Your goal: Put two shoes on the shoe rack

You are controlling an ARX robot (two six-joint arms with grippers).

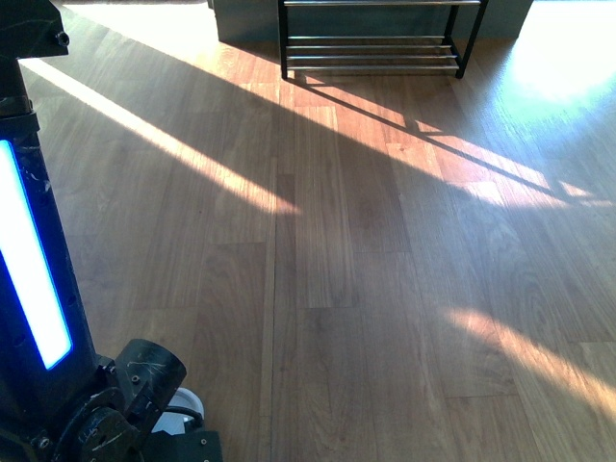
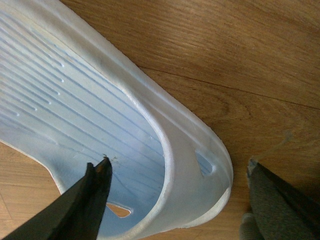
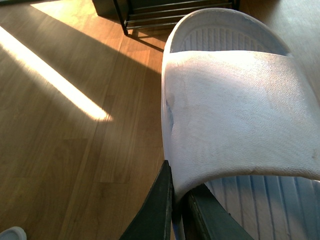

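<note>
Scuffed black column (image 1: pixel 24 192) with a glowing white light strip (image 1: pixel 29 260) edged blue; round black joint housing (image 1: pixel 144 371). Left gripper (image 2: pixel 178 165) fingers tapered, one black, one matt grey; right gripper (image 3: pixel 181 176) fingers dark.

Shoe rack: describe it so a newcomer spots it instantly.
Follow the wood floor to its far edge in the front view. The shoe rack stands there: a black frame with thin silver bars, see-through, unlike the solid dark block behind it.

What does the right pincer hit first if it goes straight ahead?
Probably the shoe rack: the right pincer, shut on a pale blue slide, points at it over wooden floor. Height unclear.
</note>
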